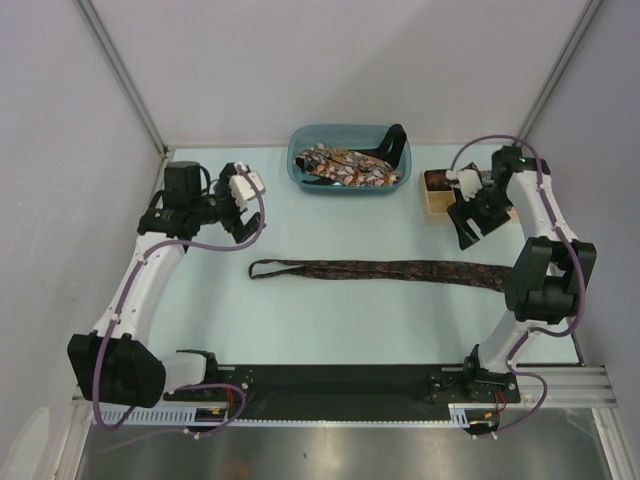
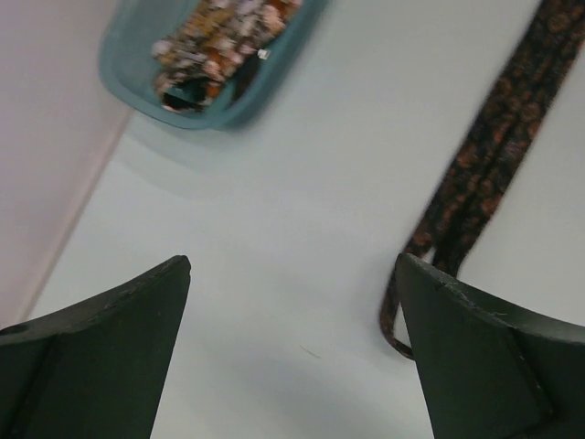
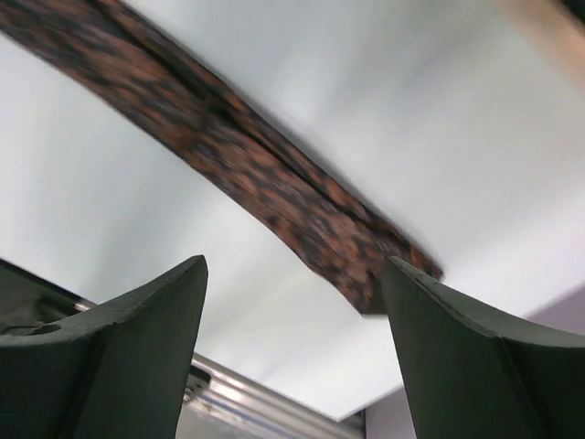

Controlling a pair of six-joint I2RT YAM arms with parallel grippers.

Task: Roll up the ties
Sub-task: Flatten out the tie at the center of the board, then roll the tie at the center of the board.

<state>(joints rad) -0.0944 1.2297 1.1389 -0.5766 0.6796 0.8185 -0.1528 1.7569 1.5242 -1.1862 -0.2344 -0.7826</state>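
One dark brown tie with an orange print lies flat and unrolled across the middle of the table, its folded loop to the left. My left gripper hovers open behind that folded loop; in the left wrist view the tie runs beside the right finger and nothing sits between the fingers of the left gripper. My right gripper hangs open above the wide end. In its wrist view the tie's wide pointed end lies beyond the empty right gripper. More ties are piled in a basin.
The blue basin stands at the back centre, also seen in the left wrist view as a basin. A small tan box with something dark reddish in it sits at the back right. White walls close in the left, back and right sides.
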